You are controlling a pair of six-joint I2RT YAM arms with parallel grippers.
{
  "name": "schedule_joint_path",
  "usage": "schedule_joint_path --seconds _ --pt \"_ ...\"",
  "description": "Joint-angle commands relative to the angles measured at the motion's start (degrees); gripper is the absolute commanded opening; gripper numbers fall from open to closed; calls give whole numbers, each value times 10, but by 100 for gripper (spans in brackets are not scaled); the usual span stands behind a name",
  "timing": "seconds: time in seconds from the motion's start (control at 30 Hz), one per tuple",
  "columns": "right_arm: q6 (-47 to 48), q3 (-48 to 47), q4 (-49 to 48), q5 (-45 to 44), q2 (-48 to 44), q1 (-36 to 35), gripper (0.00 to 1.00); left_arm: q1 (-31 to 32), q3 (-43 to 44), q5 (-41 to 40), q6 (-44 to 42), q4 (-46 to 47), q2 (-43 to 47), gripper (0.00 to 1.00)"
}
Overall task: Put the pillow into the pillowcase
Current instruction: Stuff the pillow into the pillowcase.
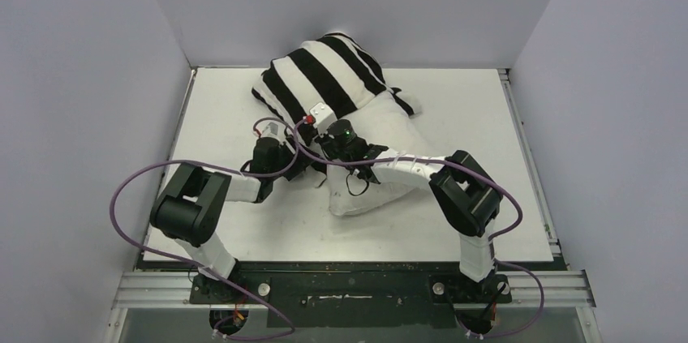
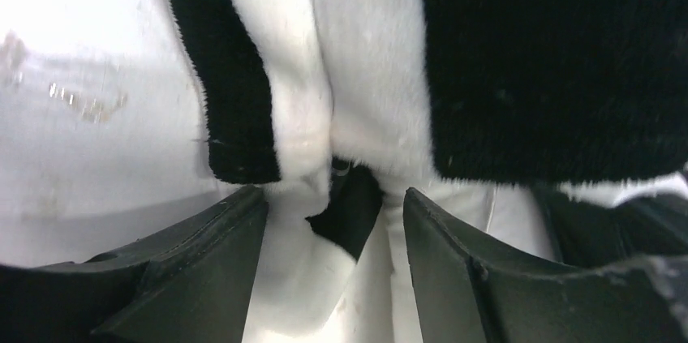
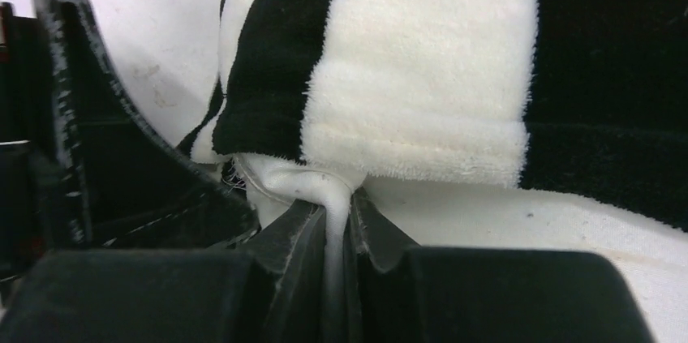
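The black-and-white striped pillowcase (image 1: pixel 324 75) lies at the back centre of the table. The off-white pillow (image 1: pixel 389 177) sticks out of its near end. Both grippers meet at the pillowcase's mouth. My right gripper (image 3: pixel 339 205) is shut on a fold of the pillow's (image 3: pixel 503 213) smooth white fabric, just below the pillowcase's hem (image 3: pixel 422 148). My left gripper (image 2: pixel 334 197) stands open, its fingers well apart, with bunched pillowcase (image 2: pixel 552 67) cloth lying in the gap. From above, the left gripper (image 1: pixel 302 156) sits just left of the right gripper (image 1: pixel 328 134).
The white table (image 1: pixel 487 116) is boxed in by grey walls on the left, back and right. Purple cables (image 1: pixel 130 189) loop out from both arms. A black finger (image 3: pixel 89 132) of the left gripper stands close at the left of the right wrist view.
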State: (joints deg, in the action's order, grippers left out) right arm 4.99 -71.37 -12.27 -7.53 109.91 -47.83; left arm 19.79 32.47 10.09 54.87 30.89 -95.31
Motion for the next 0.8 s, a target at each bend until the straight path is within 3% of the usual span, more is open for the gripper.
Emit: schedule_joint_path --seconds 0.0,0.03,0.07,0.13,0.17,0.27,0.37,0.47,0.6,0.77 --pt "-57 27 -51 29 -3 21 0 1 17 -56 17 71 -61 61" --pt "-72 32 -63 37 -4 24 0 2 23 -64 19 74 -72 60" --pt "-84 37 -79 44 -5 26 0 2 31 -67 19 73 -81 49" --pt "-107 49 -114 48 -3 32 0 2 45 -48 22 66 -90 10" --pt "-122 54 -138 52 -1 38 0 4 51 -37 19 48 -82 0" --pt "-186 72 -221 69 12 67 0 27 39 -47 -20 -58 33 0" --pt "-219 71 -281 32 28 75 0 64 11 -87 -33 -144 172 0" --pt "-238 56 -324 14 44 78 0 115 -2 -139 -42 -220 256 0" --pt "-263 55 -372 -18 51 80 0 163 -29 -165 -21 -234 288 0" --pt "-300 41 -410 18 105 86 0 216 -49 -194 1 -221 261 0"
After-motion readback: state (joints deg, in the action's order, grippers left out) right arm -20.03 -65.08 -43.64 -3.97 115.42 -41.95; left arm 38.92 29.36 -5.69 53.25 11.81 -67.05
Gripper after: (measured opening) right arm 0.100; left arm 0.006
